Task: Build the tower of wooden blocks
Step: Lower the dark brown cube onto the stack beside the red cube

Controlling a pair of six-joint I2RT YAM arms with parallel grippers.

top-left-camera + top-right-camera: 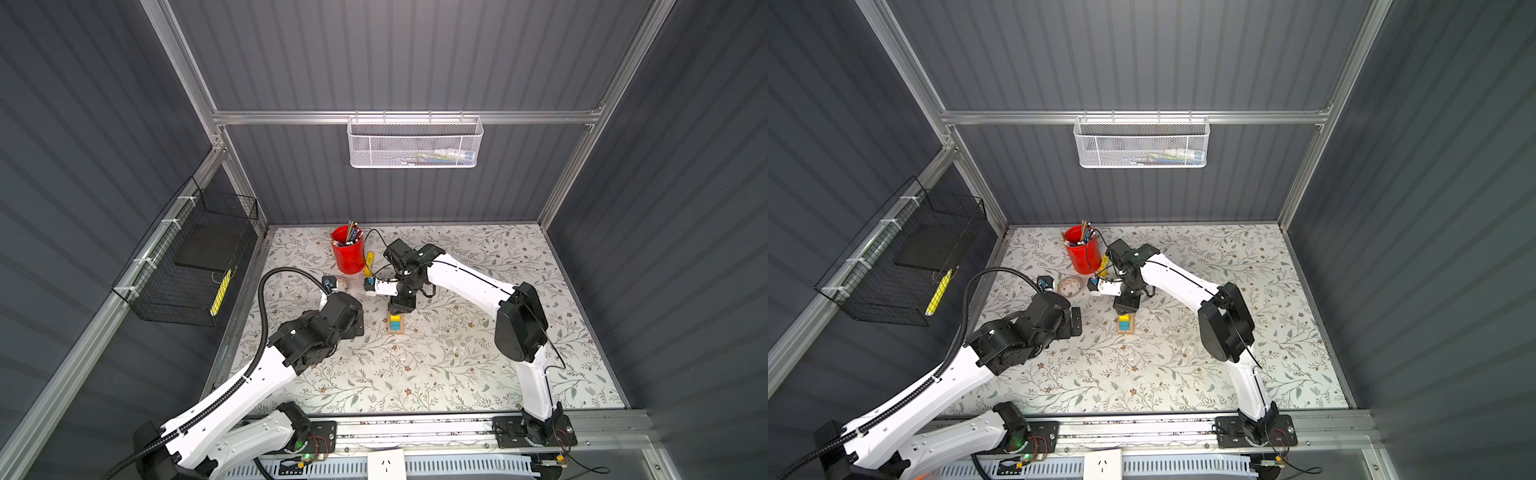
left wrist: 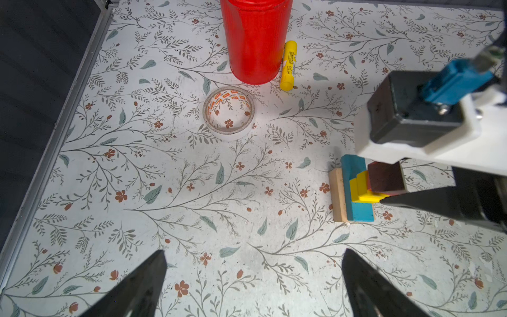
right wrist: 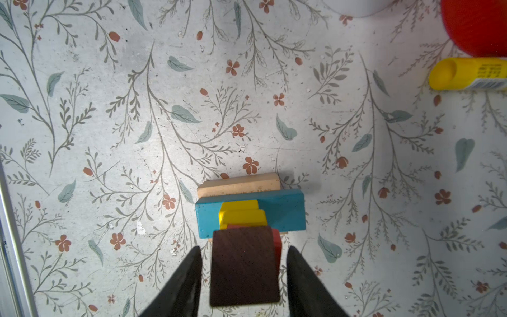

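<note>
Red pen cup [image 1: 348,254] holding pens stands on floral tabletop [image 1: 457,365], yellow marker [image 2: 288,66] lying just beside it, clear tape roll [image 2: 229,113] near it, white mesh basket [image 1: 415,143] on wall behind it, black wire basket [image 1: 195,266] well left.

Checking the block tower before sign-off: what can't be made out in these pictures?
Tan oblongs: right wrist view, mostly under the blue oblong; count unclear.
Red cube: a sliver under the dark brown roof piece.
Yellow cubes: no lettering shows in either wrist view.
Tower in both top views: too small, its top behind the right hand.
White mesh basket, top views: contents blurred behind mesh.
</note>
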